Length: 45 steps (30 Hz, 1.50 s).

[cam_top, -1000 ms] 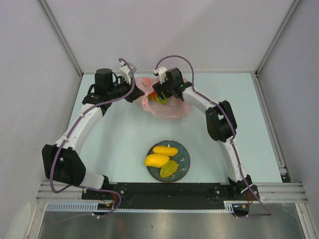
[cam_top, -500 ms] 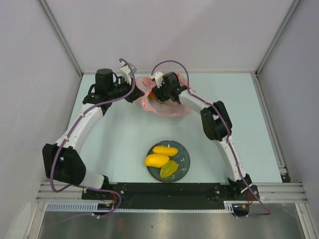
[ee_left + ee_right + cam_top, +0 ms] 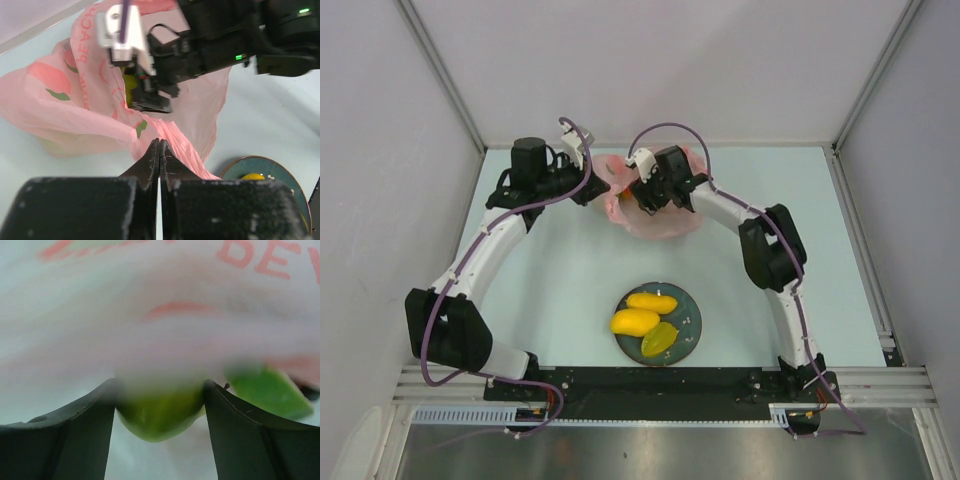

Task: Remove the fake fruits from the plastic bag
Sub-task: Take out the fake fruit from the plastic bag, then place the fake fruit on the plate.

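The pink plastic bag (image 3: 668,218) lies at the back of the table. My left gripper (image 3: 604,190) is shut on a fold of the bag's edge (image 3: 172,135) and holds it up, its fingertips (image 3: 159,145) pressed together. My right gripper (image 3: 640,196) reaches into the bag's mouth; it also shows in the left wrist view (image 3: 150,100). In the right wrist view its fingers (image 3: 160,385) press on both sides of a glossy green fruit (image 3: 159,416). A second green fruit (image 3: 270,392) lies just to its right. The bag film (image 3: 175,315) blurs the rest.
A round dark blue-grey plate (image 3: 693,306) sits near the front middle. It holds two yellow mangoes (image 3: 652,301) (image 3: 634,321) and a yellow-green fruit (image 3: 660,339). The plate's rim (image 3: 280,172) shows in the left wrist view. Walls enclose the table on three sides.
My right gripper pushed left, deeper into the bag's mouth, then shifted slightly back to the right. My left gripper has stayed on the bag's edge.
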{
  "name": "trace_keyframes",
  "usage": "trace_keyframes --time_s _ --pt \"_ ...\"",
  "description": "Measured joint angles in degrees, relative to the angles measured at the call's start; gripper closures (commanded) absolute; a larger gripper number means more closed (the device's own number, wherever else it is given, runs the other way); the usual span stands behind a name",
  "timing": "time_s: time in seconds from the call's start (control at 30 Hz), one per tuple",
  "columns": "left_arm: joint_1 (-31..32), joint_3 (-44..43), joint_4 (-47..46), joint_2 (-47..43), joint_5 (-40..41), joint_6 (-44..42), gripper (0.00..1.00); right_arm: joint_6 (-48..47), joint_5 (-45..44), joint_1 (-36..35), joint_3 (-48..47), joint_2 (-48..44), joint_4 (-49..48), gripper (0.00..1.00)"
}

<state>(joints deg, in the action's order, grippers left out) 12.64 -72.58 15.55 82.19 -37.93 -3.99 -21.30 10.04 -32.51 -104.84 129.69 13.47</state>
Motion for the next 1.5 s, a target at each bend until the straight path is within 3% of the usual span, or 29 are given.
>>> trace_keyframes --time_s 0.47,0.87,1.03,1.5 --pt "0.0 0.0 -0.3 0.0 0.0 0.0 1.0 -6.3 15.0 0.1 18.2 -26.3 3.9 0.76" --pt "0.3 0.0 -0.7 0.0 0.0 0.1 1.0 -30.8 20.0 -3.0 45.2 -52.2 14.7 0.76" --pt "0.8 0.1 -0.7 0.0 0.0 0.1 1.0 -36.3 20.2 -4.9 51.9 -54.3 15.9 0.76" --pt "1.0 1.4 -0.1 -0.1 -0.1 0.1 1.0 -54.1 24.3 -5.6 53.6 -54.8 22.1 0.75"
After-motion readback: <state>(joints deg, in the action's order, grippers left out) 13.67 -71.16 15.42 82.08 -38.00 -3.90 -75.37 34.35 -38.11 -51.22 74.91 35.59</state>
